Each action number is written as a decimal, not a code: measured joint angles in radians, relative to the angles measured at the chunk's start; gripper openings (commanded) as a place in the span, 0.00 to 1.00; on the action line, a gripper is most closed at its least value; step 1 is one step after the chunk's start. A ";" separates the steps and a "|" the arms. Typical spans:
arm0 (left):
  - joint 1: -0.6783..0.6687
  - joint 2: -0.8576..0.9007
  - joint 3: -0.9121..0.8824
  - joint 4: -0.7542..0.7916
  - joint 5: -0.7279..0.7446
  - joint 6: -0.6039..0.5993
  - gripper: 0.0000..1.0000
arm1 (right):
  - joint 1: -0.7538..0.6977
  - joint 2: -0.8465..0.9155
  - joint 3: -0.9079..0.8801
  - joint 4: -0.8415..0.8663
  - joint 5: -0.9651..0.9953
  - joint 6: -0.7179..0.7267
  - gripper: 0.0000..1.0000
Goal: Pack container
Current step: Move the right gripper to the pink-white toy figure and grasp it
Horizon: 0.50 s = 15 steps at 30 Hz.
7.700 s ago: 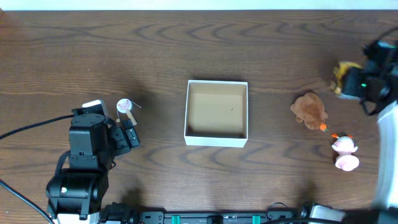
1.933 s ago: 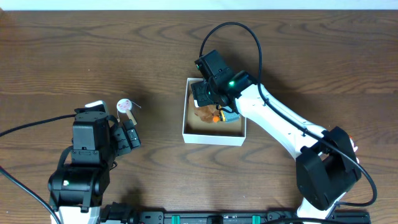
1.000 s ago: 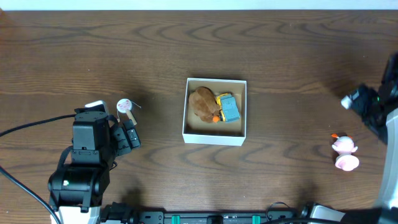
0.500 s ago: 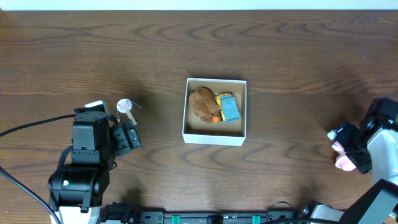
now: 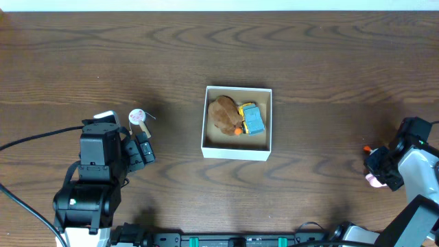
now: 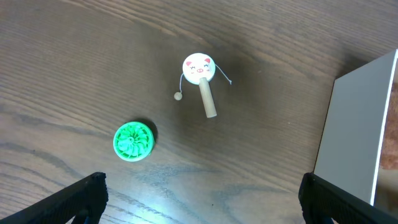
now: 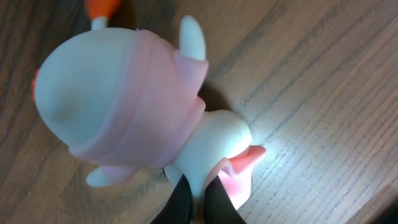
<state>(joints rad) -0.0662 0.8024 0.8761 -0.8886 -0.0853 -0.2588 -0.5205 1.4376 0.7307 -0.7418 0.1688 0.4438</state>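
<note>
Nearest us, the pink and white toy figure (image 7: 118,93) filled the right wrist view, lying on the wooden table (image 7: 323,124). The right gripper (image 7: 198,202) showed two dark fingers close together at the figure's white end. We could not tell whether they pinched it.

We judged the step in hand to be picking up this figure. The hold should seat on the narrow white part and be confirmed before lifting, then carry toward 10 o'clock.

The left gripper (image 6: 200,186) hung spread and empty, with a pig-faced pellet drum (image 6: 199,68) at its 12 o'clock and a green disc (image 6: 133,140) beside that.

Farther in, the container (image 5: 237,152) sat mid-table, holding a brown plush (image 5: 223,113) and a blue-and-yellow toy (image 5: 251,119). Free room remained along its 6 o'clock side.
</note>
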 measured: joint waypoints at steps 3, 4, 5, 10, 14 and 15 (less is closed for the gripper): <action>0.000 0.000 0.000 0.000 0.000 0.000 0.98 | 0.000 0.000 0.000 0.000 -0.005 0.000 0.01; 0.000 0.000 0.000 0.000 0.000 0.000 0.98 | 0.000 0.000 0.000 0.000 -0.014 0.000 0.01; 0.000 0.000 0.000 0.000 0.000 0.000 0.98 | 0.000 0.000 0.001 -0.001 -0.027 0.000 0.01; 0.000 0.000 0.000 0.000 0.000 0.000 0.98 | 0.032 -0.025 0.047 -0.013 -0.131 -0.018 0.01; 0.000 0.000 0.000 0.000 0.000 0.000 0.98 | 0.171 -0.087 0.175 -0.015 -0.224 -0.100 0.01; 0.000 0.000 0.000 0.000 0.000 0.000 0.98 | 0.220 -0.107 0.216 -0.016 -0.247 -0.132 0.01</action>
<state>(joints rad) -0.0662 0.8024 0.8757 -0.8886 -0.0853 -0.2588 -0.3008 1.3304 0.9470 -0.7582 -0.0780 0.3122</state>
